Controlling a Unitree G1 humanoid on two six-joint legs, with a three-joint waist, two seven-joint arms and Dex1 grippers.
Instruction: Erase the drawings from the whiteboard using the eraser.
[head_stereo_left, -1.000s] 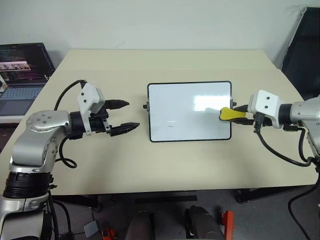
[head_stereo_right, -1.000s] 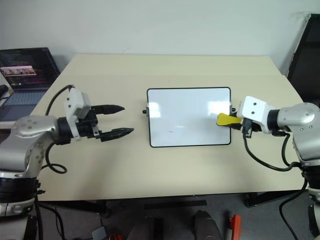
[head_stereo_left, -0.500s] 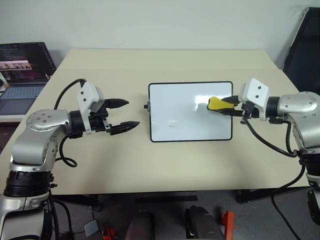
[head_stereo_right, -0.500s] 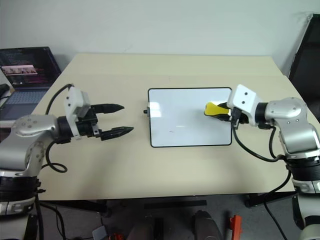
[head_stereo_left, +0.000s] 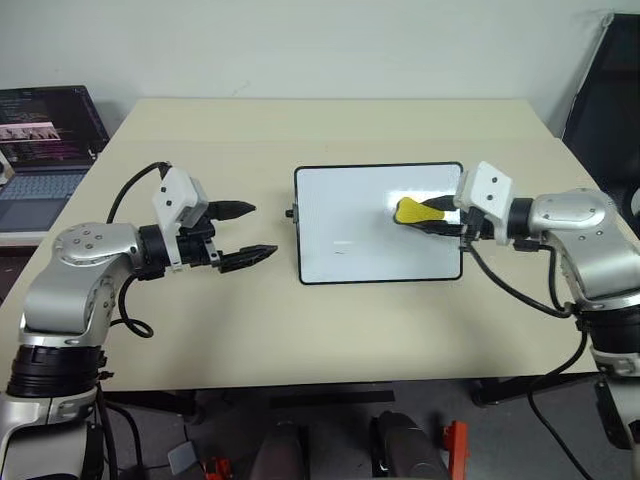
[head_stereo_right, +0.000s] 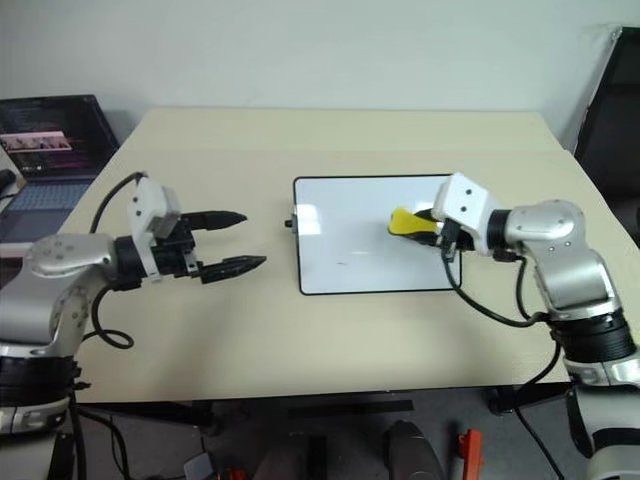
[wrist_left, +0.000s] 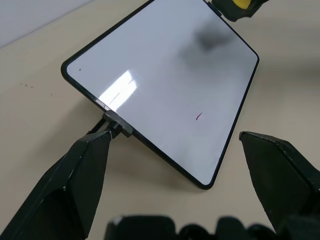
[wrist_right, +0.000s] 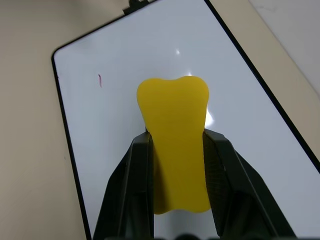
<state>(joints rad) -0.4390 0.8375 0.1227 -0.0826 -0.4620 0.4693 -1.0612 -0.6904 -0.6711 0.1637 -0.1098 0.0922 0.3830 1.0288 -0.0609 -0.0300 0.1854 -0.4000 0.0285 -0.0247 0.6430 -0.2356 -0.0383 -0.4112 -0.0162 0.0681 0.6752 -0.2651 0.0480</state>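
The desk (head_stereo_left: 330, 330) is a big pale beige top, matte and bare apart from the board, so you've got free room on every side. The room behind is a plain light wall w/ a laptop (head_stereo_left: 45, 150) on a side surface off the desk's left edge and a dark panel at far right.

The whiteboard (head_stereo_left: 340, 215) lies flat, mid-desk, directly ahead of you. Its glossy face throws a glare patch, so faint ink is hard to spot from above.

Your left pincer (head_stereo_left: 238, 233) hangs just beside the board's left edge, fingers spread wide, nothing in them. I judge it's parked there to brace the board if it slides.

Your right pincer (wrist_right: 176, 165) is clamped on the eraser (head_stereo_left: 412, 211), squeezing its back half so the front sticks out free for wiping. It sits over the board's upper right area.

The drawings: one short reddish stroke (wrist_left: 198, 116) shows, lower left part of the board, well apart from the eraser. Probably your next target.
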